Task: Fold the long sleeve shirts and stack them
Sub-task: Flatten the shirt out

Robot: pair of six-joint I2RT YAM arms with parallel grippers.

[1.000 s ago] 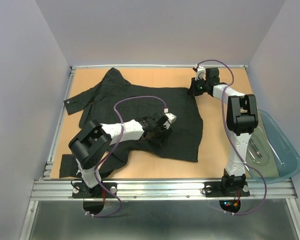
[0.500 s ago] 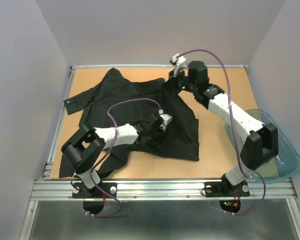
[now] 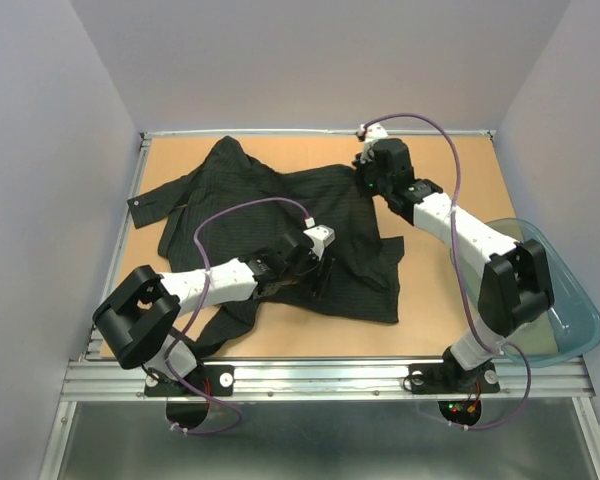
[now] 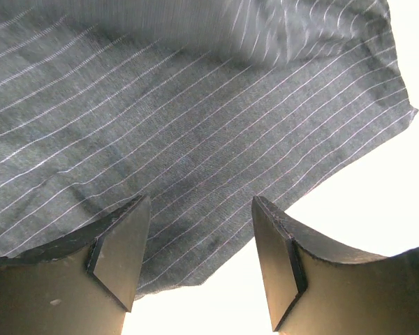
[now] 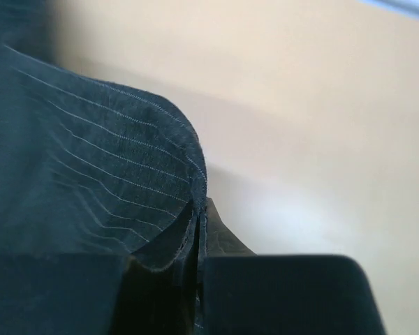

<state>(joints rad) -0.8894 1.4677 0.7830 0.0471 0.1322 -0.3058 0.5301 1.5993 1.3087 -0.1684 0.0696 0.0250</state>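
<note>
One black pinstriped long sleeve shirt (image 3: 280, 205) lies crumpled across the wooden table (image 3: 440, 310), a cuffed sleeve (image 3: 155, 200) stretched to the far left. My right gripper (image 3: 365, 180) is shut on the shirt's far right edge and holds it lifted; the right wrist view shows the cloth (image 5: 112, 188) pinched between the closed fingers (image 5: 227, 241). My left gripper (image 3: 315, 272) is open and empty just above the shirt's near hem; the left wrist view shows striped cloth (image 4: 195, 125) between and beyond the spread fingers (image 4: 119, 248).
A clear blue-green plastic bin (image 3: 560, 300) sits off the table's right edge. A metal rail (image 3: 330, 375) runs along the near edge. Grey walls enclose the table on three sides. A second sleeve (image 3: 140, 330) hangs at the near left corner.
My right gripper has drawn the shirt's far right corner up and inward, bunching the cloth. My left arm has risen a little over the shirt's near part.
</note>
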